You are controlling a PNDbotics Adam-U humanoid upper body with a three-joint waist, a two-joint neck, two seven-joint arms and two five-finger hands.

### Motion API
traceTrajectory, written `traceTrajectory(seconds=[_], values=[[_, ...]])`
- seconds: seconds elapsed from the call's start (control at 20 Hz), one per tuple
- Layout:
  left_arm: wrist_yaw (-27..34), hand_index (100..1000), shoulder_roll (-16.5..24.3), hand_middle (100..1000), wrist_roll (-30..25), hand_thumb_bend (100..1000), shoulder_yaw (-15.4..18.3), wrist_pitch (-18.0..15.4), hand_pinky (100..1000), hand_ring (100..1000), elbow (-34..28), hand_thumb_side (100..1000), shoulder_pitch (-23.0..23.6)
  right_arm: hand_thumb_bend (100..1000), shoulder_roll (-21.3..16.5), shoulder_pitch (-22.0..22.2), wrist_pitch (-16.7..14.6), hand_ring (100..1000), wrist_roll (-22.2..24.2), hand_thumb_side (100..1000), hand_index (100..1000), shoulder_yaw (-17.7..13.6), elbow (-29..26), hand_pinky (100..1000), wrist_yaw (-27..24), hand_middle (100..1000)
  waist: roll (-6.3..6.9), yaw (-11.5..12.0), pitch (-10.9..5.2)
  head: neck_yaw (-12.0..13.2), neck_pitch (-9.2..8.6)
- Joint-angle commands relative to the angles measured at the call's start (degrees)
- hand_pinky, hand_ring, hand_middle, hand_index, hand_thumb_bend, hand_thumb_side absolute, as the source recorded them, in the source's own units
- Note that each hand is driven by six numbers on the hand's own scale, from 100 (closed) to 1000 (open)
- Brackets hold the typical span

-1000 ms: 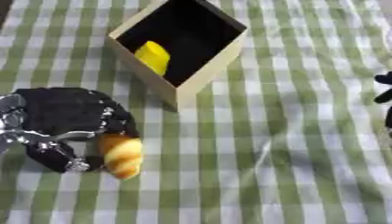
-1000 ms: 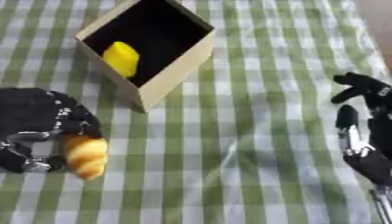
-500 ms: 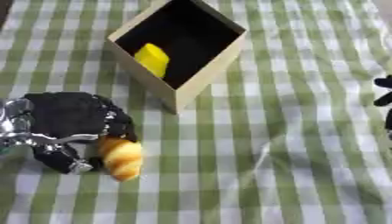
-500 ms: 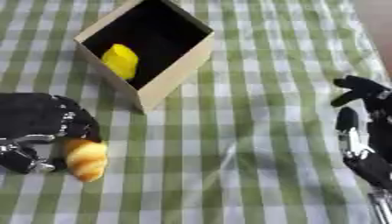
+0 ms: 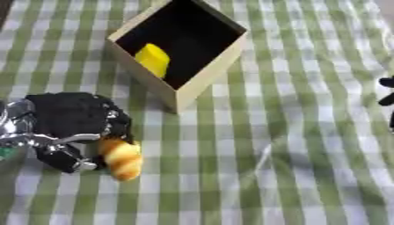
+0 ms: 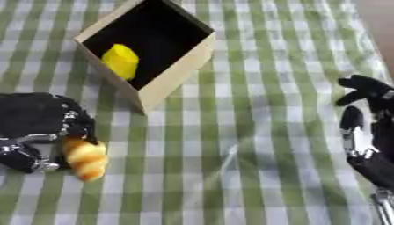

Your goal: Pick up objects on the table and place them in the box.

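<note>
Now our left hand (image 5: 65,125) is clutching a croissant-like bread (image 5: 122,158) at eight o'clock on the tabletop (image 5: 292,167). Our right hand (image 6: 369,136) is resting relaxed at three o'clock.

A golden-brown, ridged croissant-like bread (image 5: 121,158) lies near the tabletop's left edge. The open tan cardboard box (image 5: 206,78), black inside, sits toward the far-left part, holding a yellow object (image 5: 153,59).

Left robot hand (image 5: 58,127) cut by frame edge, its orange-brown lump (image 5: 122,158) blurred
</note>
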Motion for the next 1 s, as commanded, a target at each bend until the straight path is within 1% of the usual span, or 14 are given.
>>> traceTrajectory(seconds=[0.05,0.3,0.35,0.45,0.6,0.7,0.85,1.0], values=[[-0.67,686,0.95,585,2.15,109,1.16,0.53,688,664,-1.39,108,-0.33,100,-0.43,-0.11,0.26,781,-0.14,523,813,-0.63,-0.94,926,-0.43,500,-0.03,0.09,-0.98,-0.15,-0.32],[0.22,665,2.24,569,5.58,100,3.94,2.08,675,646,-6.53,116,0.1,100,-0.38,0.12,0.16,781,-0.4,523,812,-0.87,-0.94,926,-0.32,500,-0.04,0.19,-1.08,-0.54,-0.29],[0.73,652,2.49,557,6.01,100,4.61,2.38,670,636,-7.81,117,-0.08,100,-0.4,0.19,0.11,781,-0.47,523,812,-0.92,-0.94,926,-0.27,500,-0.02,0.18,-1.13,-0.62,-0.3],[2.25,654,2.93,558,6.99,100,5.99,2.72,669,632,-9.76,117,-0.93,100,-0.58,0.34,-0.15,782,-0.7,523,812,-1.05,-0.94,926,-0.17,501,0.07,0.17,-1.29,-0.7,-0.2],[4.86,655,3.04,557,7.63,100,6.94,2.58,666,625,-10.36,140,-3.14,100,-1.12,0.56,-0.65,782,-1.19,523,812,-1.21,-0.94,925,-0.19,501,0.26,0.11,-1.6,-0.91,0.05],[6.61,655,2.94,556,8.02,100,7.86,2.9,667,622,-10.42,134,-4.91,100,-1.33,0.76,-0.83,782,-1.39,523,812,-1.26,-0.94,925,-0.16,502,0.44,0.09,-1.83,-1.17,0.13],[9.2,654,2.34,554,8.13,100,9.7,4.69,663,615,-10.44,131,-8.16,100,-1.58,0.93,-0.89,782,-1.72,523,812,-1.35,-0.94,925,-0.19,503,0.76,0.05,-2.19,-1.39,0.32],[11.82,655,0.2,554,6.43,100,11.4,7.21,663,611,-8.58,123,-12.14,100,-2.26,0.77,-1.24,784,-1.86,523,812,-1.18,-0.94,921,-0.5,506,1.12,-0.61,-2.58,-0.79,0.32]])
